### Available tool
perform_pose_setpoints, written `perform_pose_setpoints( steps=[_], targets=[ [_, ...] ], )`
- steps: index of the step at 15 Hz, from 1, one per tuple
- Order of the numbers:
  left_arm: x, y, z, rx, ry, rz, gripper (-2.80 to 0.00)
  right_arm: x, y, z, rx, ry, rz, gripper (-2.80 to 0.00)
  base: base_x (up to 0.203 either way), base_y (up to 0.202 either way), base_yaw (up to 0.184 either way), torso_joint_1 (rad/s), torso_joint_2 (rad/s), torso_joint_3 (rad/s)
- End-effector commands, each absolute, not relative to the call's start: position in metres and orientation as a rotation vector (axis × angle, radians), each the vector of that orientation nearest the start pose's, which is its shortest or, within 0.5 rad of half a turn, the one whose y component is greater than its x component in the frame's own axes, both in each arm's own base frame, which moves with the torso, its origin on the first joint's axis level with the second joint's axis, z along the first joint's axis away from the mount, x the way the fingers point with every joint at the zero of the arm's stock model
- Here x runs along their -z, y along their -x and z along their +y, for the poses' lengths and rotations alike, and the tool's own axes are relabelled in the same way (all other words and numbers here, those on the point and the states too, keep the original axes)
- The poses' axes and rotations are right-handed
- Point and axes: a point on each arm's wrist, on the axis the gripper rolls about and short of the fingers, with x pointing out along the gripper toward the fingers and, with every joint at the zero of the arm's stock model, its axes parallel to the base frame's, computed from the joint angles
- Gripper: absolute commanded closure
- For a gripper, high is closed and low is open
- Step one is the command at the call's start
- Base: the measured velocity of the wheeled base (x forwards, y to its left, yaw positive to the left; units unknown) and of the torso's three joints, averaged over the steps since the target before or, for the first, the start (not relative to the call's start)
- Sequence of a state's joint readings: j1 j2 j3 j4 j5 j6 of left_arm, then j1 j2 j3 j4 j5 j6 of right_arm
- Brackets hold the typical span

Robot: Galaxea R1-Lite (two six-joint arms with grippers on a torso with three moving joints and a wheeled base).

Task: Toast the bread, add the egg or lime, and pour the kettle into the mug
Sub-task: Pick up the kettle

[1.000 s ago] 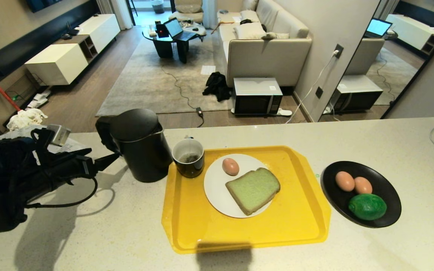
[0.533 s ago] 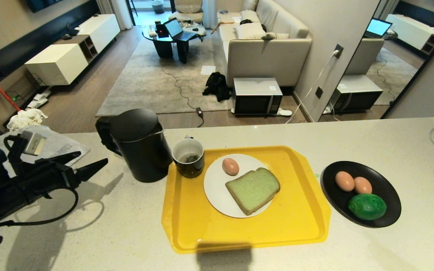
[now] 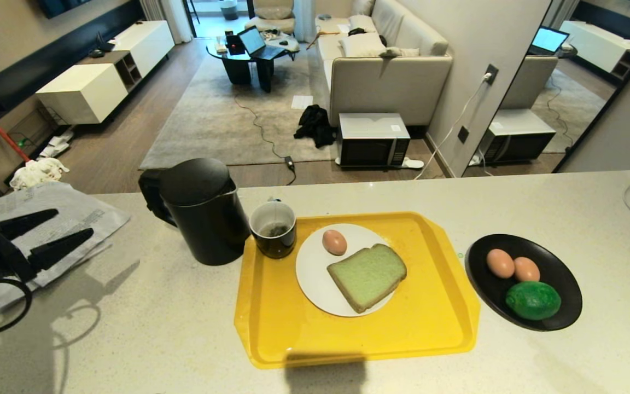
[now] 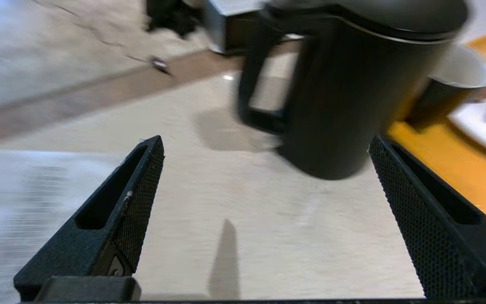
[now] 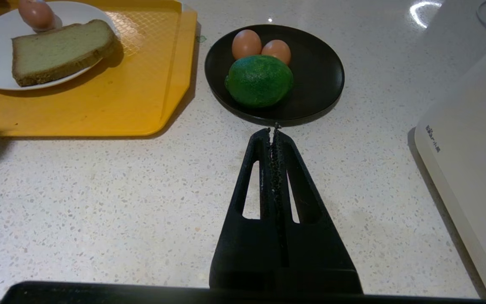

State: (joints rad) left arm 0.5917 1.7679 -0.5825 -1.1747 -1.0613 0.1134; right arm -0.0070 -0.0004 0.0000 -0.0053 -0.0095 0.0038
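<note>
Parked right gripper (image 5: 274, 128) pressed shut, empty, over bare worktop (image 3: 156, 328) short of the black dish (image 3: 561, 312) with lime (image 3: 533, 300). Left gripper (image 3: 66, 225) spread wide, empty, well left of kettle (image 3: 201, 210). Bread (image 3: 367, 276) and egg (image 3: 334, 242) on white plate (image 3: 309, 273), on yellow tray (image 3: 430, 328). Mug (image 3: 273, 229) beside kettle.
</note>
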Motion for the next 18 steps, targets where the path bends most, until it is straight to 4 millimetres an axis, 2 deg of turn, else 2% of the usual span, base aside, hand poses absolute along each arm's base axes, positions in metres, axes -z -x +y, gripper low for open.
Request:
perform_pose_setpoints(
  steps=[1,4,7,10,11,14,18],
  targets=[
    [-0.161,-0.246,0.157,0.428,-0.177,-0.040,-2.80,-0.076,0.023,0.000,0.017,-0.004,-0.006,0.00,0.000,0.000,0.000,0.000,0.00,0.000],
    [-0.155,-0.249,0.159,0.433,-0.244,-0.042,-2.80,-0.076,0.023,0.000,0.015,-0.005,-0.006,0.00,0.000,0.000,0.000,0.000,0.00,0.000],
    [-0.143,-0.243,0.155,0.439,-0.206,-0.008,-2.80,-0.076,0.023,0.000,0.017,-0.005,-0.006,0.00,0.000,0.000,0.000,0.000,0.00,0.000],
    [-0.144,-0.244,0.153,0.448,-0.204,-0.012,-2.80,-0.076,0.023,0.000,0.015,-0.003,-0.006,0.00,0.000,0.000,0.000,0.000,0.00,0.000],
    [-0.148,-0.249,0.156,0.447,-0.220,-0.026,-2.80,-0.076,0.023,0.000,0.016,-0.005,-0.006,0.00,0.000,0.000,0.000,0.000,0.00,0.000],
    [-0.142,-0.276,0.175,0.448,-0.212,-0.031,-2.80,-0.076,0.023,0.000,0.017,-0.004,-0.006,0.00,0.000,0.000,0.000,0.000,0.00,0.000],
    [-0.131,-0.306,0.183,0.479,-0.214,-0.042,-2.80,-0.076,0.023,0.000,0.017,-0.005,-0.006,0.00,0.000,0.000,0.000,0.000,0.00,0.000]
  ],
)
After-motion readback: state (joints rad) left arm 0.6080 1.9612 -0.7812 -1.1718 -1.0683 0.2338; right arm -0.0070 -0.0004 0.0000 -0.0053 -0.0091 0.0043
